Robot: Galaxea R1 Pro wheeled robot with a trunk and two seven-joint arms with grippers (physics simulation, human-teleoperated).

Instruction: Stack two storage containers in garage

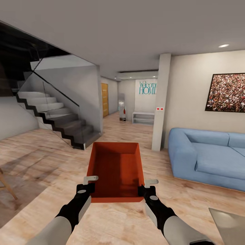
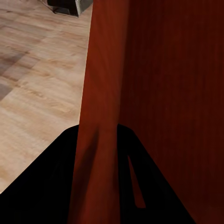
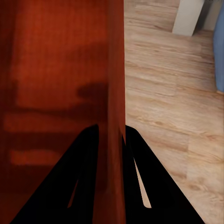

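Observation:
One orange-red storage container is held in the air in front of me, level, above the light wood floor of the living room. My left gripper is shut on its left wall near the front corner. My right gripper is shut on its right wall. In the left wrist view the container wall runs between the black fingers. The right wrist view has the wall clamped between its fingers the same way. The bin is empty inside.
A blue sofa stands at the right. A white pillar rises ahead right of the bin. Stairs with a glass rail are at the left. A hallway with a wooden door opens straight ahead. A glass table corner is near right.

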